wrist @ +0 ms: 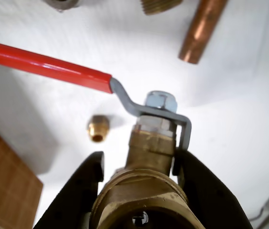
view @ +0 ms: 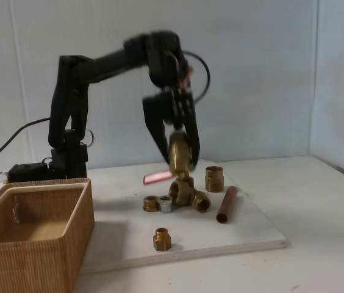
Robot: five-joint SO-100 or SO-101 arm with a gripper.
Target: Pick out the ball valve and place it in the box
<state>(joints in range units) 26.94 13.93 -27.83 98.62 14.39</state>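
My gripper (view: 180, 160) is shut on the ball valve (view: 178, 149), with a black finger (wrist: 84, 191) on each side of the brass body (wrist: 149, 152). The valve hangs off the white board, just above the other fittings. Its red lever handle (wrist: 44, 64) points away to the left in the wrist view and shows blurred below the gripper in the fixed view (view: 160, 177). The tan wicker box (view: 32, 238) stands open at the lower left of the fixed view, and its corner (wrist: 5, 186) enters the wrist view at the lower left.
On the white board (view: 233, 238) lie a brass tee fitting (view: 187, 194), a brass coupling (view: 214, 178), a copper tube (view: 226, 204), two small nuts (view: 150, 203) and a small brass fitting (view: 162, 238). The arm's base (view: 68, 162) stands behind the box.
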